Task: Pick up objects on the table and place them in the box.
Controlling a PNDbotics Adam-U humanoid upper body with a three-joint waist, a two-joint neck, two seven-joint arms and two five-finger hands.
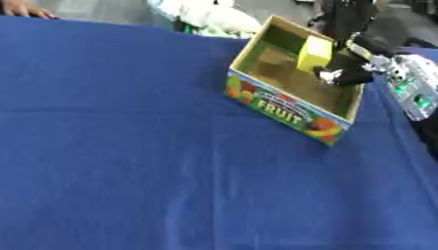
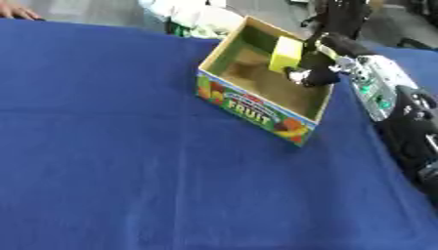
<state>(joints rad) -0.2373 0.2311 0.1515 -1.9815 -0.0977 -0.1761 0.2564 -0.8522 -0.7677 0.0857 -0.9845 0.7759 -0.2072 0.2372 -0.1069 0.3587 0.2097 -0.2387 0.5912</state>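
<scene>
Left eye view: a yellow block point(image 1: 314, 52) lay in the open fruit box point(image 1: 289, 113), beside the open fingers of the robot's right hand point(image 1: 345, 73), which reached in from three o'clock. Box and arm stood toward one o'clock on the blue tablecloth point(image 1: 137, 161).

Blue tablecloth point(image 1: 128, 161): covers the whole work surface, lying mostly flat with faint creases running across and down it. Pale white-and-green bundle point(image 1: 214, 17): sits beyond the cloth's far edge, near the top centre of both eye views; its make-up cannot be told. Person's hand point(image 1: 26, 10): rests at the far left corner of the cloth, only partly in view, well apart from everything else; grey floor shows behind the far edge.
</scene>
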